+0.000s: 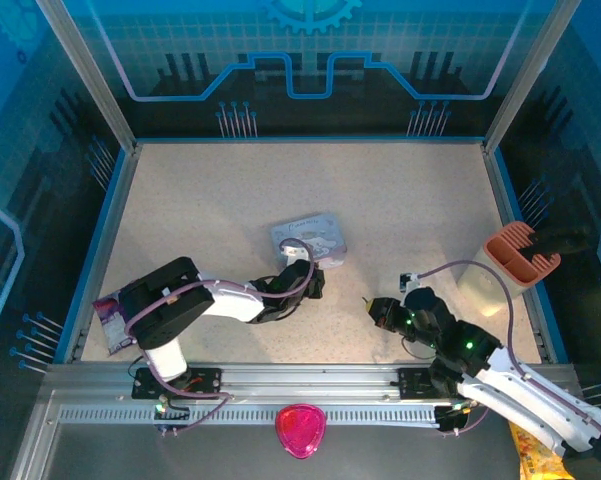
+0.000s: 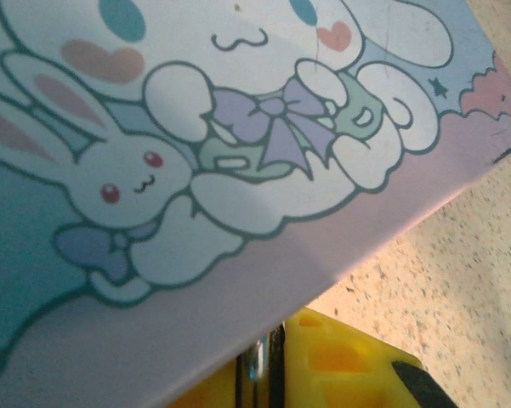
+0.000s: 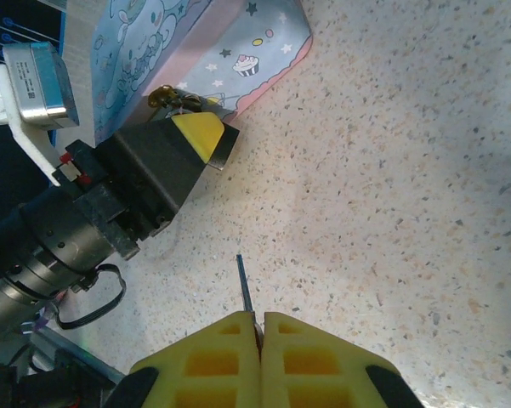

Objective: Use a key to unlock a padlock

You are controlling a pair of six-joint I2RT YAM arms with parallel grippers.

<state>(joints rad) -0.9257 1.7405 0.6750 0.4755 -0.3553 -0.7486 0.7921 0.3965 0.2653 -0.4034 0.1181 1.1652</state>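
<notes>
The pale blue cartoon tin [image 1: 308, 240] lies mid-table, and its lid [image 2: 238, 127] looms close in the left wrist view. My left gripper [image 1: 315, 281] is at the tin's front edge, by the small clasp [image 3: 164, 94]. Its yellow fingers [image 2: 349, 361] are nearly together, pinching a thin silver and dark piece [image 2: 257, 364], apparently the padlock; the rest of it is hidden. My right gripper [image 3: 259, 319] is shut on the key [image 3: 244, 285], whose slim dark blade sticks out ahead and points toward the left gripper [image 3: 202, 136]. A stretch of bare table separates them.
A peach holder [image 1: 520, 256] stands at the right edge of the table. A purple card [image 1: 110, 315] lies at the left edge, and a pink object [image 1: 300, 430] sits on the rail in front. Blue rims [image 1: 100, 240] and glass walls border the speckled table [image 1: 410, 200].
</notes>
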